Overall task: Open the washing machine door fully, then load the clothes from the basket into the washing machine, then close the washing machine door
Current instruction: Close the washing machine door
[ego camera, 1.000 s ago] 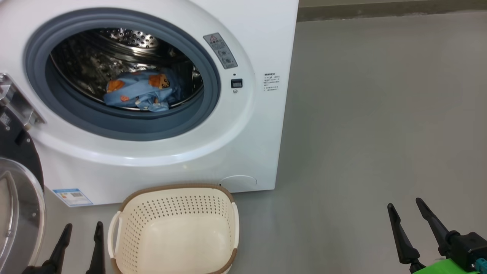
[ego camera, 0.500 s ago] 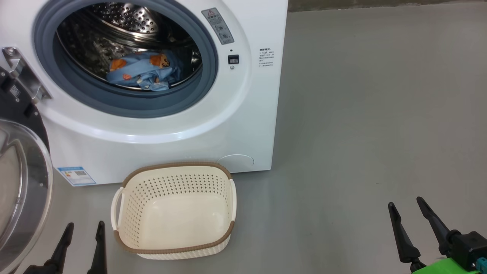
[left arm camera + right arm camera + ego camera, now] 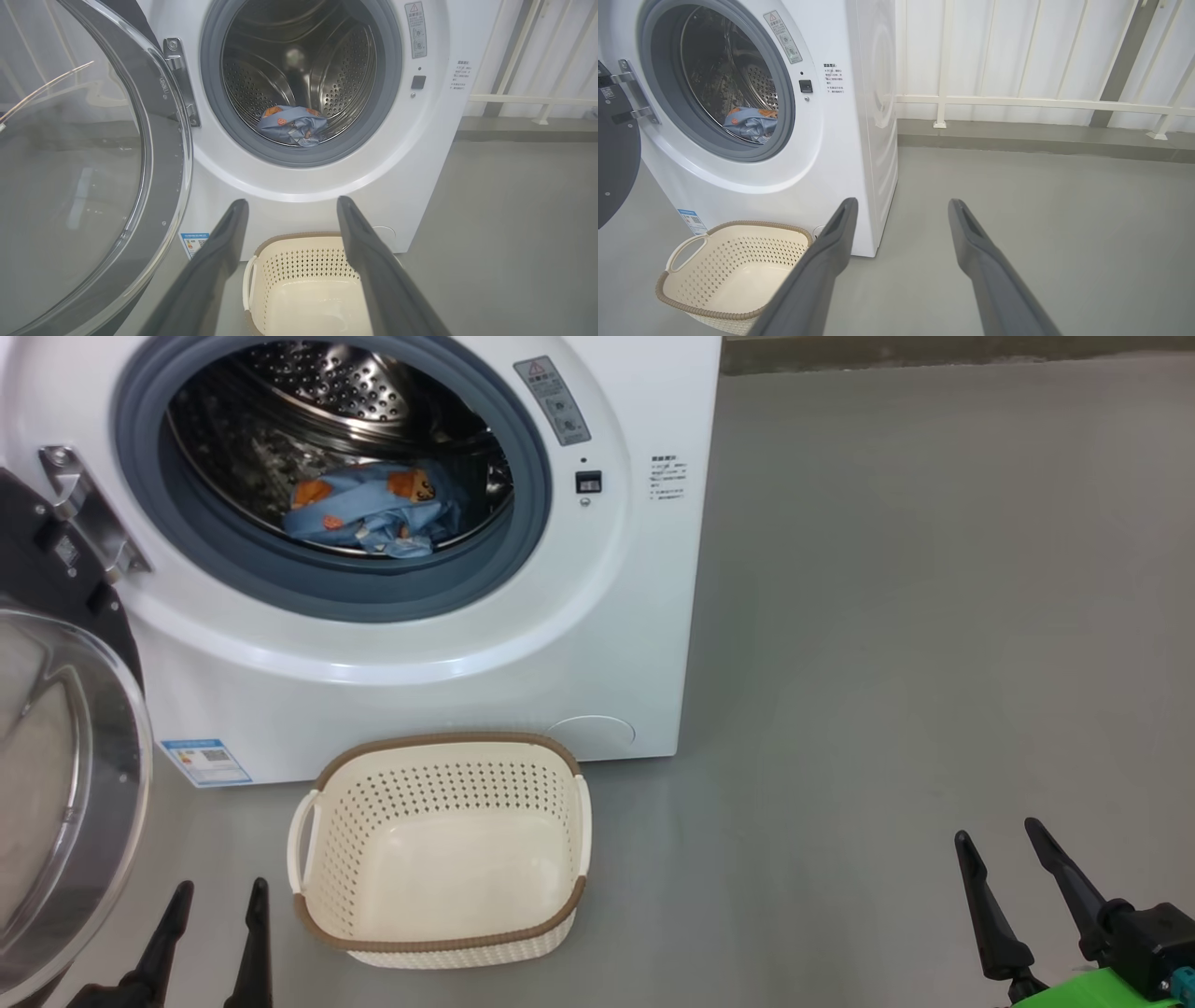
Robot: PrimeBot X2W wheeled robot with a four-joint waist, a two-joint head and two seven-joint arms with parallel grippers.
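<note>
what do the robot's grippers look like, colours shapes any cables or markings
The left gripper and right gripper each have two long, dark grey fingers tapering to narrow tips. Behind the right one's fingers sits a black block, with a bright green part under it and a small teal connector at its side.

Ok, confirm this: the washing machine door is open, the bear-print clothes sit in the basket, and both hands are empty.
One point is wrong: the clothes lie inside the washing machine, not in the basket, which is empty; the head view shows it. The washing machine door is open, and the left hand and right hand are empty.
</note>
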